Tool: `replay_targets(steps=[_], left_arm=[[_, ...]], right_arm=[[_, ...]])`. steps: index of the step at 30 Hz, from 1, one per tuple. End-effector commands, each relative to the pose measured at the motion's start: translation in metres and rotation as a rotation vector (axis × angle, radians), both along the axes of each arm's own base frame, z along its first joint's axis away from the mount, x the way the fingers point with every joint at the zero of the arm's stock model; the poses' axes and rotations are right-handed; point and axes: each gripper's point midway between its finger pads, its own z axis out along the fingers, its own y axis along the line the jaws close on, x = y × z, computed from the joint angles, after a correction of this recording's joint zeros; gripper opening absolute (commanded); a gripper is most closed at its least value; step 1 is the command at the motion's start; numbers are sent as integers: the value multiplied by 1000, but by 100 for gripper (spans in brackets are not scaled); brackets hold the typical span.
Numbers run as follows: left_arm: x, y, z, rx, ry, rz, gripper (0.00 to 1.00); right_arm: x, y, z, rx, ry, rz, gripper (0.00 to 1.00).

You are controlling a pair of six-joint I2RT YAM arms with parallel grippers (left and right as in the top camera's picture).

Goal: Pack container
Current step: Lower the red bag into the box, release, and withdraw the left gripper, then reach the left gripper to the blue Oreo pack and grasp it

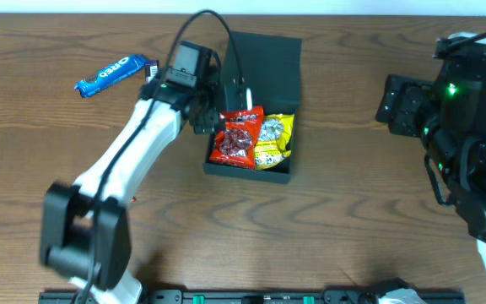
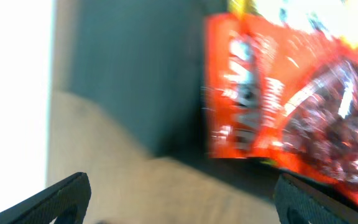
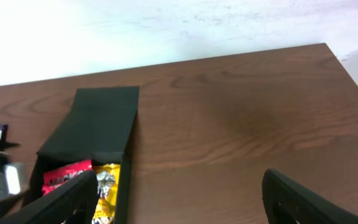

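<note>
**Inspector:** Position of the container?

**Recorder:** The container [image 1: 264,63] sits on the table [image 1: 353,219] with its flap lid open at the far side; inside lie a red packet [image 1: 237,139] and a yellow packet [image 1: 274,139], side by side and touching; the red one is nearer the container's left wall.

**Inspector:** Left gripper?

**Recorder:** The left gripper [image 2: 182,202] hangs at the container's left wall, just beside the red packet; its wrist view is blurred, yet both fingers show spread wide with nothing between them; the red packet fills the upper right of that view, with a dark container surface to its left.

**Inspector:** Right gripper?

**Recorder:** The right gripper [image 3: 179,205] is well to the right of the container and apart from it; fingers spread wide, holding nothing; its camera faces the container's open lid and both packets.

**Inspector:** Anything outside the container?

**Recorder:** One blue Oreo packet [image 1: 112,74] lies on the table, well to the left of the container and level with its lid; neither arm touches it.
</note>
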Motion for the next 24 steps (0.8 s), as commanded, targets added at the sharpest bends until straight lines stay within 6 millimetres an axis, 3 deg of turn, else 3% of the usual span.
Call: replay_targets(steps=[1, 3, 5, 8, 10, 14, 16, 21, 24], left_arm=[[8, 22, 66, -67, -142, 197, 95], [13, 47, 89, -81, -203, 361, 95], [14, 75, 97, -93, -216, 527, 95], [6, 102, 85, -169, -120, 735, 95], [-8, 103, 70, -216, -5, 784, 95], [-23, 77, 58, -344, 167, 742, 95], [-15, 80, 58, -398, 169, 818, 95], [23, 131, 41, -478, 84, 1163, 95], [30, 157, 23, -422, 61, 1247, 95]], right_arm=[[1, -4, 2, 7, -9, -29, 84], [2, -4, 1, 9, -6, -27, 84], [2, -2, 0, 12, -2, -20, 84], [3, -1, -1, 15, 1, -15, 84], [5, 0, -2, 14, 4, -15, 85], [19, 4, -8, 10, 15, -15, 87], [35, 8, -11, -10, 10, -1, 87], [80, 21, -26, -83, 10, 50, 88], [102, 28, -35, -114, 11, 71, 89]])
